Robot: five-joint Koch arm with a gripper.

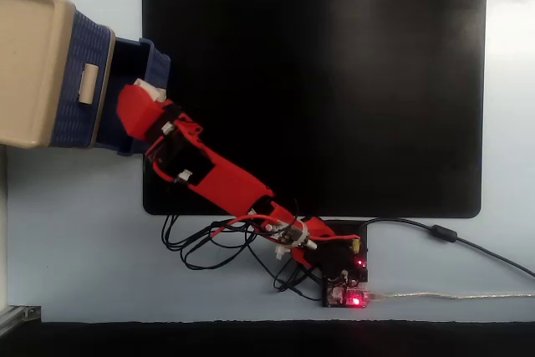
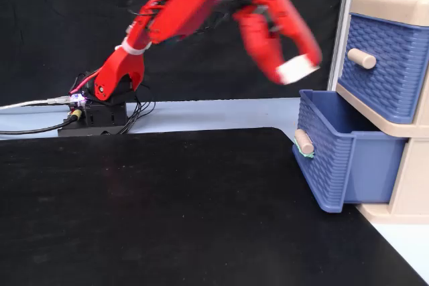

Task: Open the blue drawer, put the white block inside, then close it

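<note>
Above black mat [image 2: 147, 199]: white block [image 2: 297, 69] clamped between jaws, over blue drawer [image 2: 342, 152].

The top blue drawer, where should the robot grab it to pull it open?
Grab the small beige handle on the top drawer, coming from the front. It is the only part sticking out of the flat ribbed face. The hand must first drop the white block.

Hobby robotics bench: black mat [image 1: 376, 81], exposed controller board [image 1: 344, 294], loose cables [image 1: 451, 236].
</note>
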